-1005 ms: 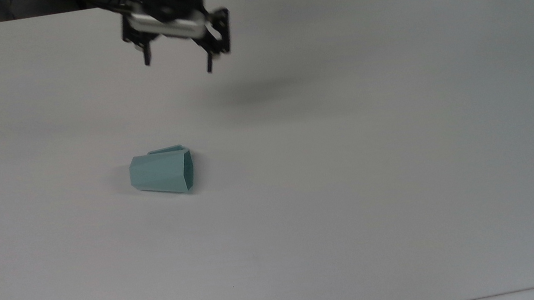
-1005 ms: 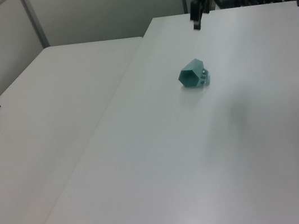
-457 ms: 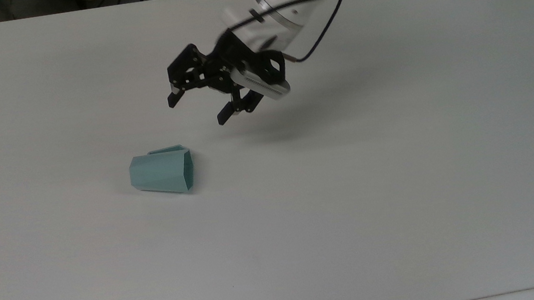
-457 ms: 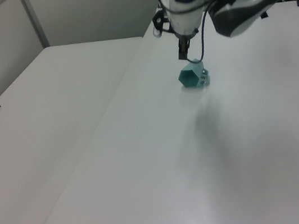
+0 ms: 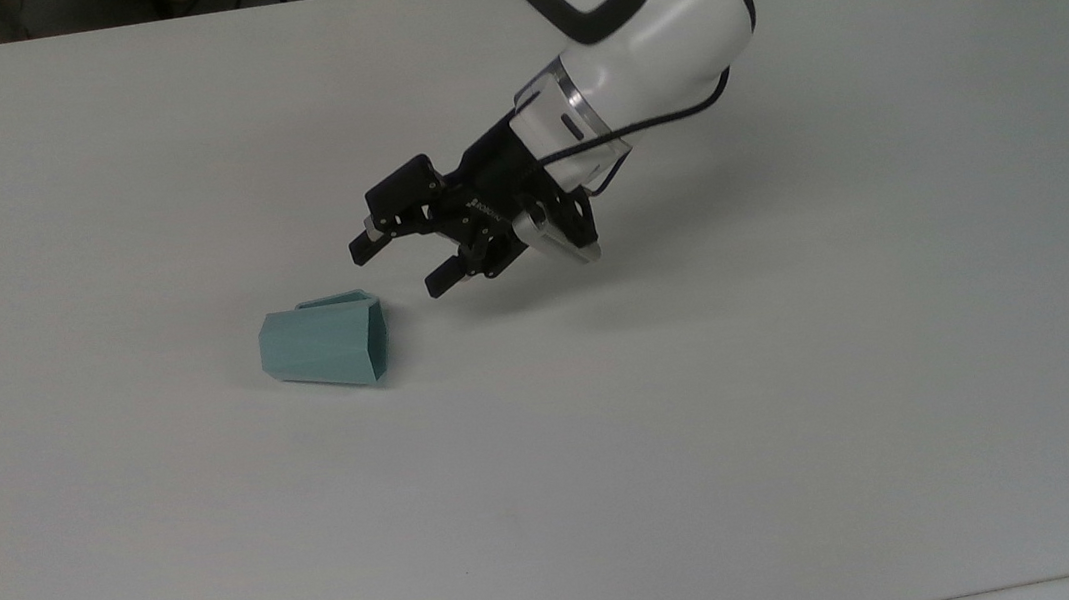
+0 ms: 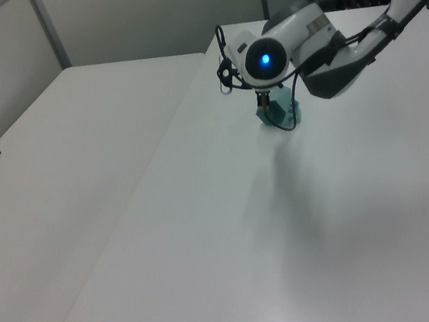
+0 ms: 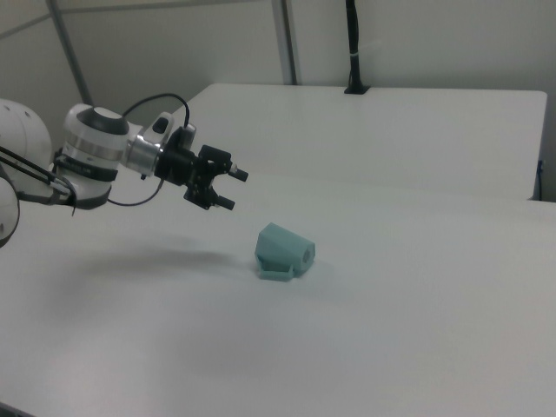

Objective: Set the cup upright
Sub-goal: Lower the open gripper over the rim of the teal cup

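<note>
- No readable writing anywhere. There's a tiny pale mark on the black gripper body in the top view, but I can't make out what it says.
- The small pale teal-blue matte cup with flat angular facets [image 5: 323,346] is lying on its side on the big white matte table [image 5: 803,360], a bit toward the top view's left of centre. Wide mouth faces the top view's right, narrow base points to the top view's left, and the flat little handle sits along the far side of it.
- In the right view the cup [image 7: 284,250] shows its handle resting down on the tabletop on the near side.
- The black two-finger gripper [image 5: 398,263] on the white Franka arm [image 5: 639,21] is tilted and aimed down toward the cup's mouth, close to it but not touching. Fingers are spread with a clear gap between them, nothing in them.
- Right view, same story: gripper [image 7: 234,189] hangs above the table, off to the right view's left of the cup, clearly apart from it.
- In the left view the arm's blue-lit joint [image 6: 266,60] shows just above the cup [image 6: 281,115].
- Loads of open room: bare tabletop all around the cup, and it's well away from every table edge. A second white table [image 6: 62,177] butts up against this one on the left view's left.
</note>
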